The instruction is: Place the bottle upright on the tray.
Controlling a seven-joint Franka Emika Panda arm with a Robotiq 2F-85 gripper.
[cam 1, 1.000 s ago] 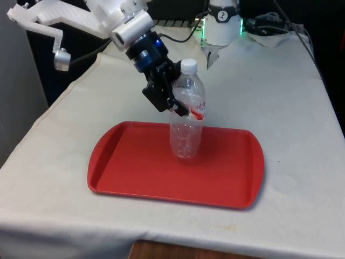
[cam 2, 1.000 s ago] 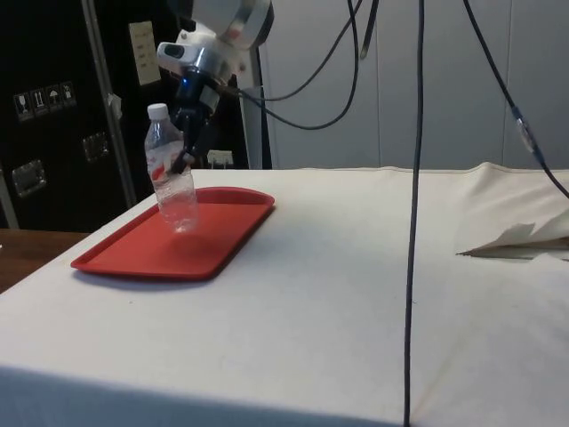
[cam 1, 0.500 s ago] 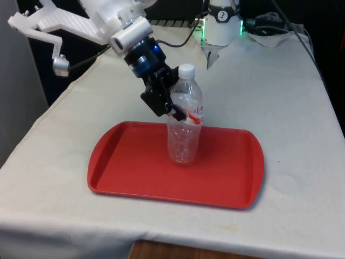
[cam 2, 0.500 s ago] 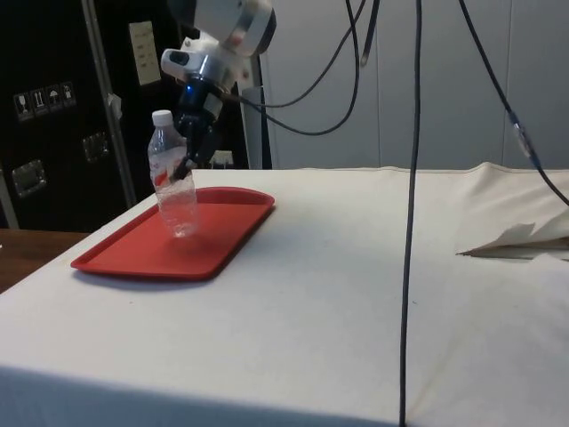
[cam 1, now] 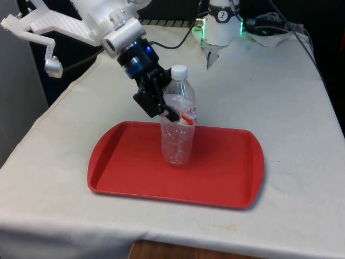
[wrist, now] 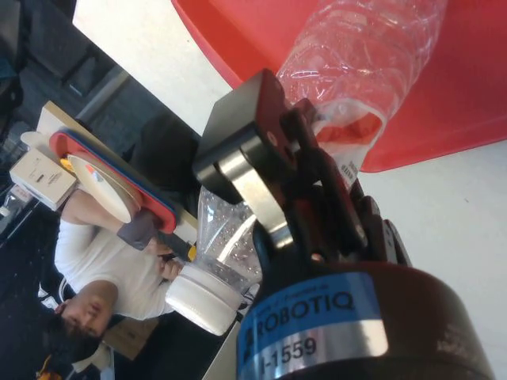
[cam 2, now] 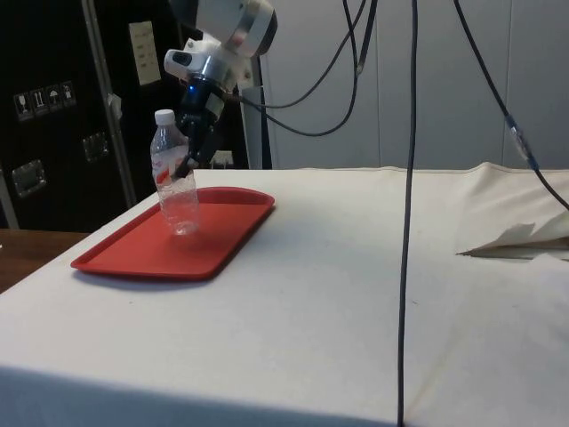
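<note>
A clear plastic bottle [cam 1: 178, 129] with a white cap and a red-and-white label stands nearly upright on the red tray [cam 1: 124, 172], its base on the tray's middle. My black gripper [cam 1: 170, 112] is shut on the bottle at the label, coming in from the front view's left and above. From the side, the bottle [cam 2: 177, 191] rests on the tray [cam 2: 133, 258] with the gripper [cam 2: 185, 165] clamped on its upper half. The wrist view has one finger [wrist: 253, 170] pressed across the crinkled bottle [wrist: 364, 55], the cap toward the camera and the tray [wrist: 459, 87] beyond.
The tray lies near the table's front edge on the white cloth [cam 1: 269, 97]. Crumpled paper [cam 2: 520, 240] lies at the side view's right. Cables [cam 2: 409, 178] hang in front of the side camera. A person [wrist: 95, 261] sits past the table edge in the wrist view.
The gripper has carried the bottle toward the front view's left and lowered it. The bottle's base now rests on the tray, a little left of where it was.
</note>
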